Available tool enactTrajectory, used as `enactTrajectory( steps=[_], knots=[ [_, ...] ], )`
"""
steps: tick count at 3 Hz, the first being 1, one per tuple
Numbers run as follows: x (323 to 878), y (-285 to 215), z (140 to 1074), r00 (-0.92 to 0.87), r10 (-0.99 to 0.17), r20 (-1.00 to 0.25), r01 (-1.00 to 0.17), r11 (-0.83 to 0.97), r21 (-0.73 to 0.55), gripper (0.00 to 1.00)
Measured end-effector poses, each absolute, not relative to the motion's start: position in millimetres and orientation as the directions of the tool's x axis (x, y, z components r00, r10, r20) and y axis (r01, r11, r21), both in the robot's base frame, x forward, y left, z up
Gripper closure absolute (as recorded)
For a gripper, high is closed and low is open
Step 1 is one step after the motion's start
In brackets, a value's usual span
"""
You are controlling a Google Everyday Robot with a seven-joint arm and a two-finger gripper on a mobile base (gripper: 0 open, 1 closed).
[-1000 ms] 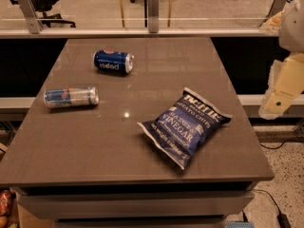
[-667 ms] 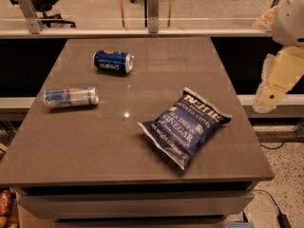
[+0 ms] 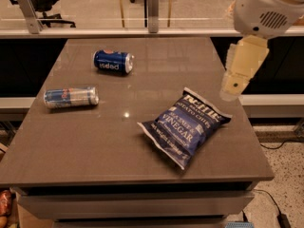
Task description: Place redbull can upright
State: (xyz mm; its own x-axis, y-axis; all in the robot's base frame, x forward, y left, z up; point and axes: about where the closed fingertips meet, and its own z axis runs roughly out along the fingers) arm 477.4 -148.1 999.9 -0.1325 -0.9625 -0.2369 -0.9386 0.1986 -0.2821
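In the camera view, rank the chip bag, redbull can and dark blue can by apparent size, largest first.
1. chip bag, clearly largest.
2. redbull can, lying on its side, looks longer.
3. dark blue can, shorter but farther from the camera, so places two and three are unsure.
The gripper hangs above the right edge of the table.

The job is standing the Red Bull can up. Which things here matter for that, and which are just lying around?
For the job:
redbull can, on its side, left part of the table
gripper, in the air at the right, far from the can

Lying about:
dark blue can, on its side, farther back
chip bag, flat, right of centre
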Motion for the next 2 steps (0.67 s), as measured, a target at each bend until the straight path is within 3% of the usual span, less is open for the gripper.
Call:
enactTrajectory(
  steps=[2],
  knots=[
    [491,-89,998,-0.14,-0.947,-0.289,-0.93,0.226,-0.292,0.0]
  ],
)
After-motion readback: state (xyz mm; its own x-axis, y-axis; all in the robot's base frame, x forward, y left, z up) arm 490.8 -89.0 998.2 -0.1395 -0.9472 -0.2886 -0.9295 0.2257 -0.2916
